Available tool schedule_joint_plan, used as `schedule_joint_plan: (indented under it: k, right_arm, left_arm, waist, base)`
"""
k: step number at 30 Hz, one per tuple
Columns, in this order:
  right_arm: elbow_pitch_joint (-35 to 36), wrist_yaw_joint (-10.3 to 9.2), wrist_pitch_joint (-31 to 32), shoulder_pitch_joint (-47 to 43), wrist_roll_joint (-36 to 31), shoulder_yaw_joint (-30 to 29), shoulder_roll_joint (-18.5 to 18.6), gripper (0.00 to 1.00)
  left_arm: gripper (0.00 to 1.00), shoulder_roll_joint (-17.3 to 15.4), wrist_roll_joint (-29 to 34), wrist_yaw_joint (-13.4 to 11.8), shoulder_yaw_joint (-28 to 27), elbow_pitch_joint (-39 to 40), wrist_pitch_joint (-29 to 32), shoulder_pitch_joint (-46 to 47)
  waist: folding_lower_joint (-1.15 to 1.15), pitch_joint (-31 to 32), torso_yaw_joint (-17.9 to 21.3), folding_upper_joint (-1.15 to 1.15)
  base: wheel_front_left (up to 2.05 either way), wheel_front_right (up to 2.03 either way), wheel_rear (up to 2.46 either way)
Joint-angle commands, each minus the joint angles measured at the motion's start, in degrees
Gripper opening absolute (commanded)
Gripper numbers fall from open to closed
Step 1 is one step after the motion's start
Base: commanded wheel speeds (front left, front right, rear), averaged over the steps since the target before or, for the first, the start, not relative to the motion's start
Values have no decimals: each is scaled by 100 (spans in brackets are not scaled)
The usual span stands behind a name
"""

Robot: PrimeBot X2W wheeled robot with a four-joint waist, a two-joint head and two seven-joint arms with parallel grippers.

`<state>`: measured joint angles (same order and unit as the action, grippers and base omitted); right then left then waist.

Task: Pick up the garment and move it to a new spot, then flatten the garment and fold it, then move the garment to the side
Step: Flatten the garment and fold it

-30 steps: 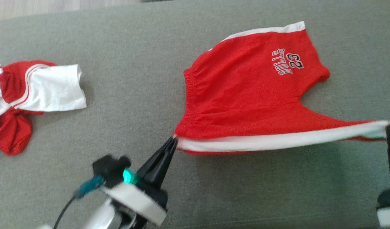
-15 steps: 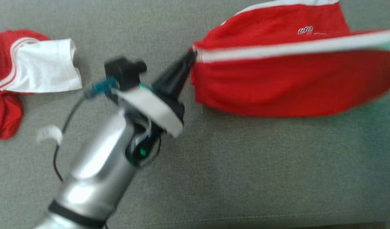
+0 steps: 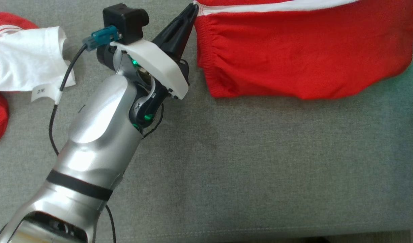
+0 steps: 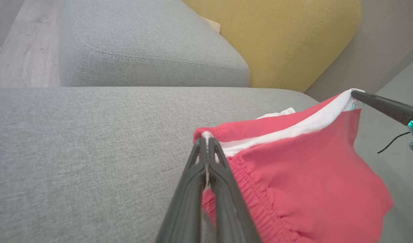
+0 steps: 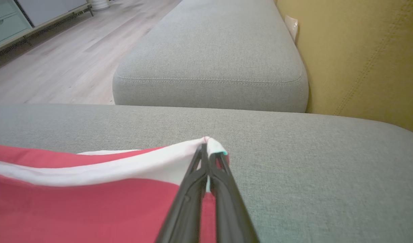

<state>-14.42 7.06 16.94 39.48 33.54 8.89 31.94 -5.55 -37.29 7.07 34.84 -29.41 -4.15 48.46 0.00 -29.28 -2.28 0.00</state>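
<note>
The garment is a pair of red shorts (image 3: pixel 294 54) with a white side stripe, folded over on the grey sofa seat at the head view's upper right. My left gripper (image 3: pixel 194 6) is shut on the waistband corner, seen close up where the left gripper (image 4: pixel 206 138) pinches the elastic edge of the shorts (image 4: pixel 294 175). My right gripper (image 5: pixel 208 145) is shut on the white-striped hem corner of the shorts (image 5: pixel 75 209); the left wrist view shows the right gripper (image 4: pixel 356 95) holding that corner up. The stripe edge is stretched taut between the two.
A second red and white garment (image 3: pixel 21 64) lies crumpled at the left of the seat (image 3: pixel 260 168). A separate grey cushion (image 5: pixel 209 54) and a yellow backrest (image 5: pixel 361 57) stand beyond. Wooden floor (image 5: pixel 58 64) lies off the sofa's edge.
Both grippers carried the striped edge away from me, over the rest of the shorts, folding them in half and hiding the printed logo. The head camera has shifted too.
</note>
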Motion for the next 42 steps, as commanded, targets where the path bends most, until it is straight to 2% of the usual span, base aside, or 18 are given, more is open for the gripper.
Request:
schedule_joint_plan:
  k: [1, 4, 5, 8, 11, 13, 14, 15, 16, 23, 27, 30, 32, 36, 42]
  right_arm:
    - [49, 43, -61, 88, -50, 87, 196, 0]
    - [-341, 43, -212, 387, -77, 301, 225, 0]
    - [-456, 43, -276, 464, -116, 378, 243, 5]
    - [-800, 43, -452, 645, -108, 549, 212, 8]
    - [-1083, 43, -620, 780, -63, 698, 156, 8]
    - [-1239, 43, -717, 854, 13, 794, 108, 26]
    - [-1303, 43, -767, 887, 69, 840, 82, 44]
    - [-1360, 43, -822, 917, 115, 884, 60, 100]
    - [-1406, 43, -889, 944, 169, 921, 36, 100]
    - [-1519, 43, -1387, 757, 459, 1040, -6, 100]
    - [-1457, 43, -1501, 265, 659, 967, -161, 100]
    - [-1607, 43, -1529, -57, 652, 802, -338, 100]
    - [-1965, 43, -1485, -203, 414, 615, -511, 100]
    - [-2628, 43, -1401, -130, -86, 411, -736, 100]
    - [-3905, 43, -1379, 324, -866, -155, -811, 100]
  left_arm:
    - [0, -105, 76, 6, -139, 100, -73, 200]
    - [0, -99, 225, -57, -82, -90, -215, 307]
    - [0, -94, 272, -59, -57, -136, -282, 334]
    - [0, -53, 315, -96, -44, -301, -447, 383]
    - [0, -26, 384, -130, -9, -449, -601, 430]
    - [0, -11, 399, -133, 6, -545, -669, 439]
    - [5, -5, 406, -140, 11, -595, -695, 445]
    - [66, 0, 415, -148, 20, -648, -714, 449]
    - [100, 7, 427, -165, 28, -694, -738, 451]
    - [100, 31, 480, -274, 74, -779, -931, 198]
    - [100, -103, 553, -507, -95, -391, -1058, -369]
    - [100, -237, 778, -794, -348, 285, -1080, -974]
    - [100, -252, 1096, -1069, -644, 1147, -1082, -1727]
    - [100, -159, 1608, -1372, -833, 2051, -1084, -2654]
    - [100, 2, 2151, -1385, -781, 2553, -1084, -3338]
  waist:
    - [0, -22, -11, 0]
    - [0, -40, -30, 0]
    - [0, -40, -38, 0]
    - [0, -33, -49, 0]
    - [0, -15, -44, 0]
    - [0, 4, -31, 0]
    - [0, 14, -24, 0]
    - [0, 28, -17, 0]
    - [0, 47, -12, 0]
    - [0, 420, 4, 0]
    - [0, 797, 57, 0]
    - [0, 1063, 79, 0]
    - [0, 1208, 19, 0]
    - [0, 1313, -178, 0]
    - [0, 1245, -617, 0]
  base:
    - [0, 0, 0]
    - [0, 0, 0]
    - [0, 0, 0]
    - [0, 0, 0]
    - [0, 0, 0]
    - [0, 0, 0]
    - [0, 0, 0]
    - [0, 0, 0]
    - [0, 0, 0]
    - [0, 0, 0]
    - [0, 0, 0]
    - [0, 0, 0]
    - [0, 0, 0]
    - [0, 0, 0]
    - [0, 0, 0]
